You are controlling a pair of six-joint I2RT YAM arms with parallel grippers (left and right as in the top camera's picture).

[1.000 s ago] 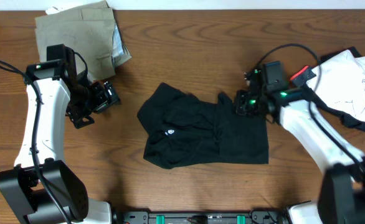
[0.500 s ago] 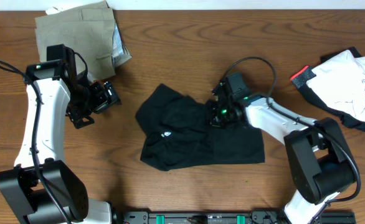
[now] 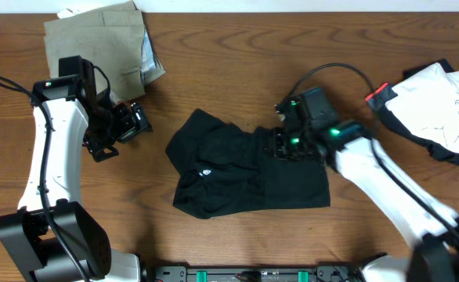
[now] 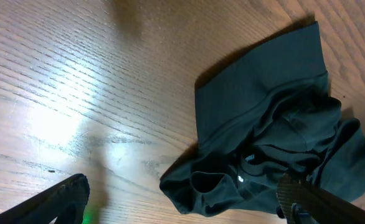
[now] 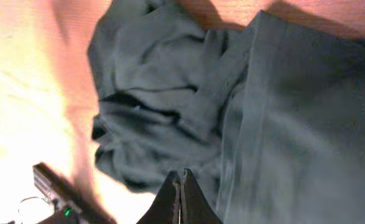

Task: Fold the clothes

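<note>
A black T-shirt [image 3: 249, 174] lies crumpled at the middle of a wooden table [image 3: 237, 70].
The right gripper [image 3: 276, 146] sits over the shirt's upper edge, fingers pressed together. The left gripper [image 3: 131, 124] hangs over bare wood to its left, fingers spread wide. A khaki folded piece [image 3: 96, 43] lies at the far left corner, a white printed top [image 3: 437, 106] at the right edge.

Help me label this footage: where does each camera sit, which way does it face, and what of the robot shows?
Overhead: above the table, facing straight down; both arms, left gripper and right gripper show, plus the black T-shirt.
Left wrist: on the left arm, looking down at wood and T-shirt; open fingers at the bottom corners.
Right wrist: on the right arm, close over the T-shirt; shut fingers bottom centre.
Shared: all three see the T-shirt.
</note>
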